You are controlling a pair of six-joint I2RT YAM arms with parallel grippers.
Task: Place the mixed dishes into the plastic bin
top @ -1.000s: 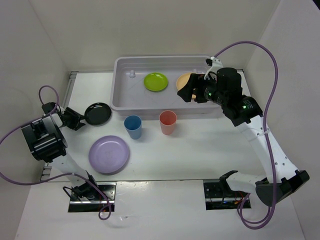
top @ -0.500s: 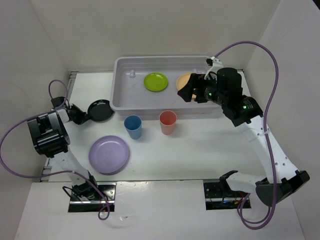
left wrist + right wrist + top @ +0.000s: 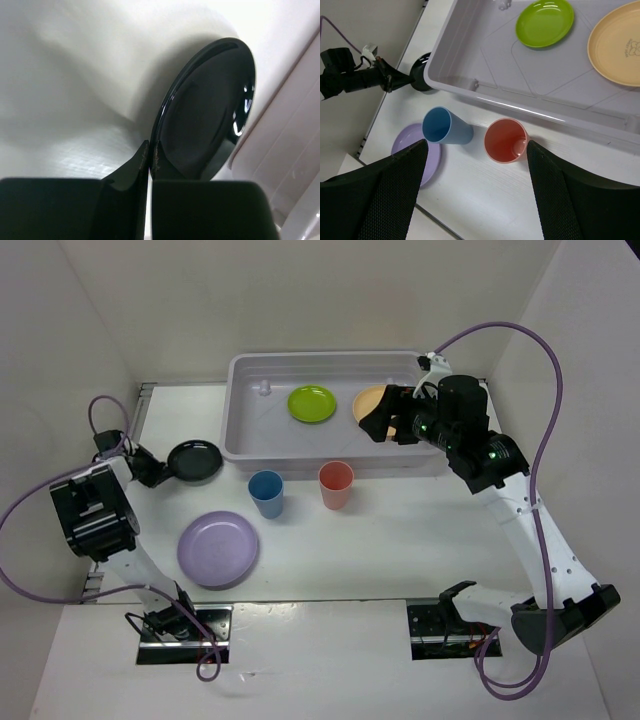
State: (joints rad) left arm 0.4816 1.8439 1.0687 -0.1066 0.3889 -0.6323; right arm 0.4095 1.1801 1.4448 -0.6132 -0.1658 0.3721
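Left hand (image 3: 150,152) pinches small black plate (image 3: 207,115) rim; right hand (image 3: 475,148) gapes.

Count four plates: one lavender plate (image 3: 218,549), one yellow-orange plate (image 3: 619,42), one lime-green plate (image 3: 312,403), one black plate (image 3: 196,460). Count two cups: one blue cup (image 3: 266,492), one coral-red cup (image 3: 336,484). Count one plastic bin (image 3: 262,420), at 12 o'clock on the surface (image 3: 400,540). Total dishes you see: six.
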